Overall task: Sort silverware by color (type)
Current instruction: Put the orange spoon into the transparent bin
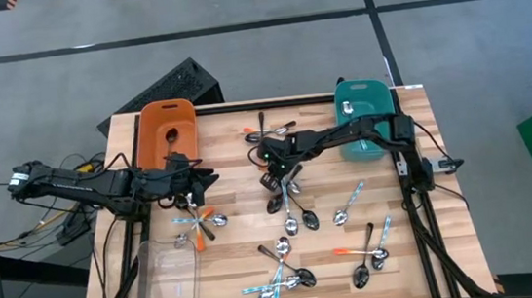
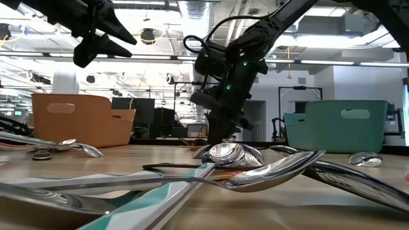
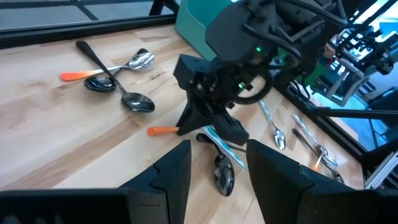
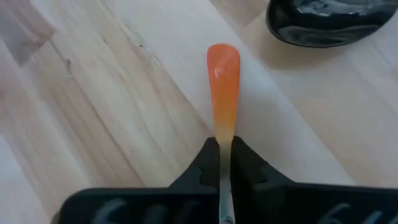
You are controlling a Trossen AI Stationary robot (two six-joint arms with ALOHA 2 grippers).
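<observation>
Many small spoons lie scattered on the wooden table: a cluster at the middle (image 1: 290,217), a pile near the near edge (image 1: 280,279), a few at the left (image 1: 200,224), and some toward the far edge (image 1: 270,129). Their handles are black, light-blue or orange. My right gripper (image 1: 270,173) is down over the middle cluster, shut on an orange-handled spoon (image 4: 222,68). My left gripper (image 1: 202,180) hangs open and empty, raised above the table (image 2: 123,41) beside the orange bin, and faces the right gripper (image 3: 208,118). My right gripper pinches the orange-handled spoon's handle between its two fingers (image 4: 211,163), just behind the orange part (image 4: 224,134). The fingers come from above, slanting down, and lie along the handle. The orange free end (image 3: 161,130) sticks out past the fingertips, low over the table. The bowl is hidden by the gripper.
An orange bin (image 1: 168,129) stands at the far left of the table and a teal bin (image 1: 363,120) at the far right. A clear container (image 1: 166,276) sits at the near left corner. Bare wood shows between the left gripper and the middle cluster.
</observation>
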